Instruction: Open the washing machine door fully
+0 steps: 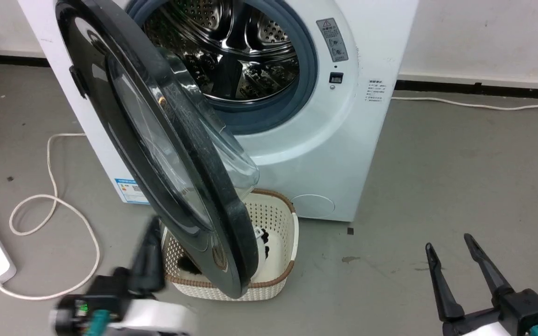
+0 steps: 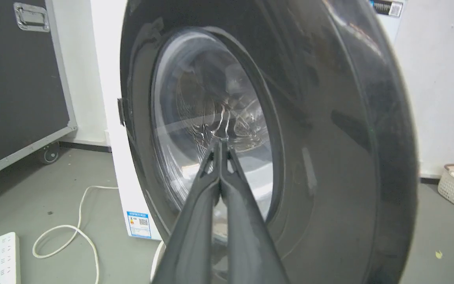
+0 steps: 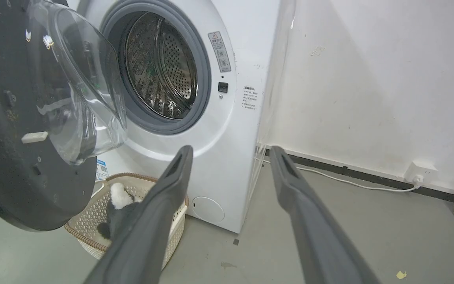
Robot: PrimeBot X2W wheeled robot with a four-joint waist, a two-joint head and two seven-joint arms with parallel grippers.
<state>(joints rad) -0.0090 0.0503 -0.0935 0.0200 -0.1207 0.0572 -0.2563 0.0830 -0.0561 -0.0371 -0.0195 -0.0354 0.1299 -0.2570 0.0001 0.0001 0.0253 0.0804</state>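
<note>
left gripper [image 2: 220, 142] pinched together near door [image 2: 329, 138]; right gripper [image 3: 231, 149] spread

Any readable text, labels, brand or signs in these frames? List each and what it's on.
No words can be read.
Grey sticker on the washing machine front, right of the drum opening: warning-triangle sign, text too small.
Printed block near the front's right edge: too small.
Blue-bordered label low at the front's left: QR code, text blurred.
No brand is legible.
</note>
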